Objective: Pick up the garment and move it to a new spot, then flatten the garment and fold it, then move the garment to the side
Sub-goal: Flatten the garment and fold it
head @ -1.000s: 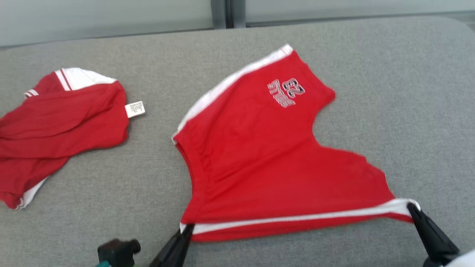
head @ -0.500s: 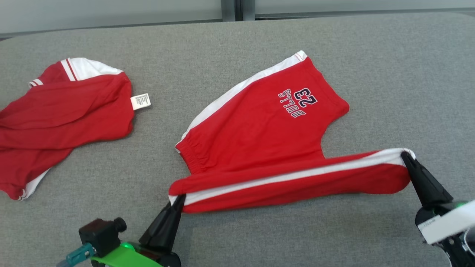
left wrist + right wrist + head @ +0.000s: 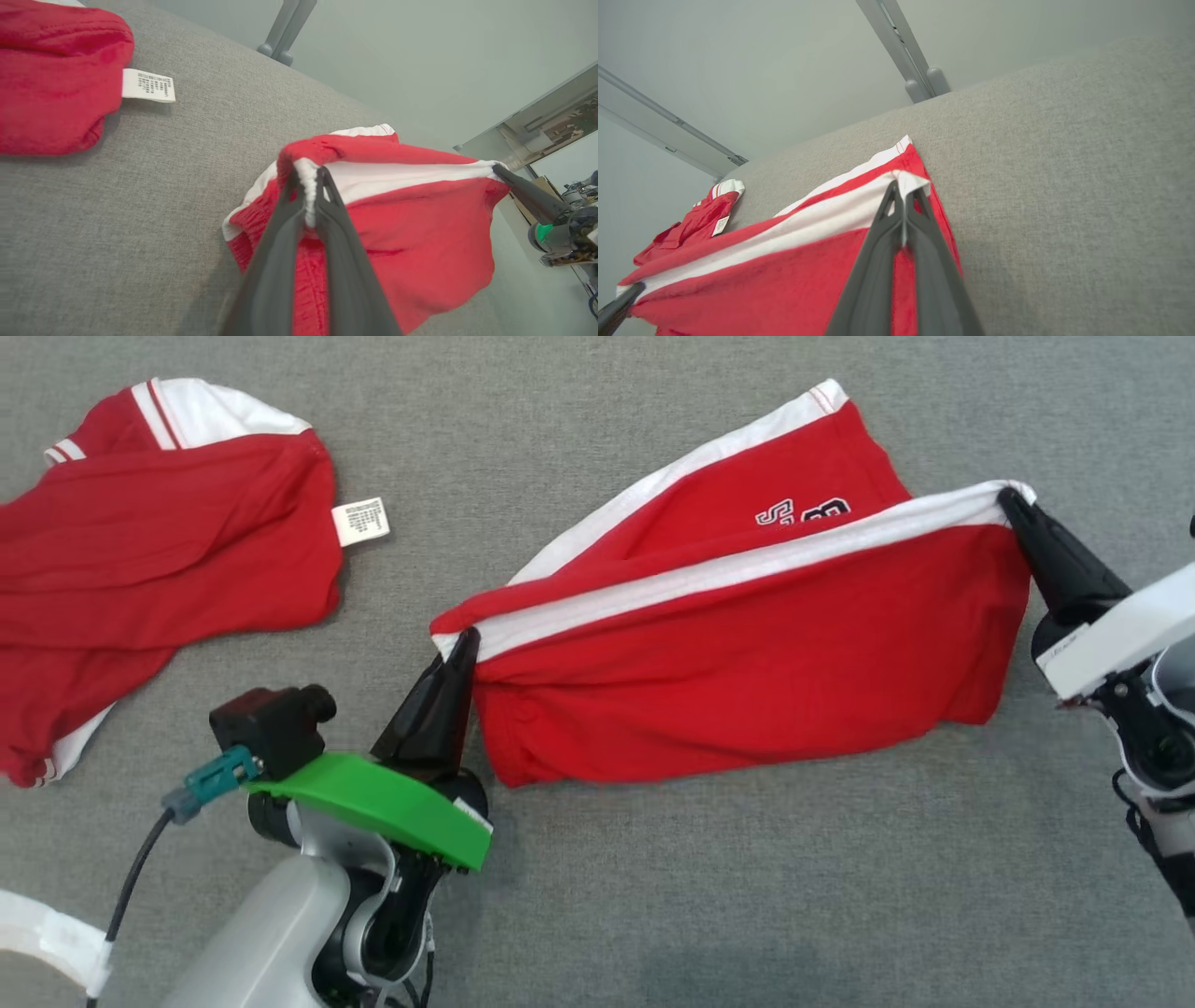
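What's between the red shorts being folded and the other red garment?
In the head view, bare grey surface, apart from the white label sticking out of the other garment toward the shorts.

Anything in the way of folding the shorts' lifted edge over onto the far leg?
Nothing visible. Left hand and right hand pinch the shorts by the striped edge, over their lower layer; the other red garment lies apart, to the left.

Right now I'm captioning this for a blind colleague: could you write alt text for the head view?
Two grippers hold red shorts with white side stripes, the left gripper at the waistband corner, the right gripper at a leg hem, draping one half over the other on a grey surface. Another red garment lies at the left.
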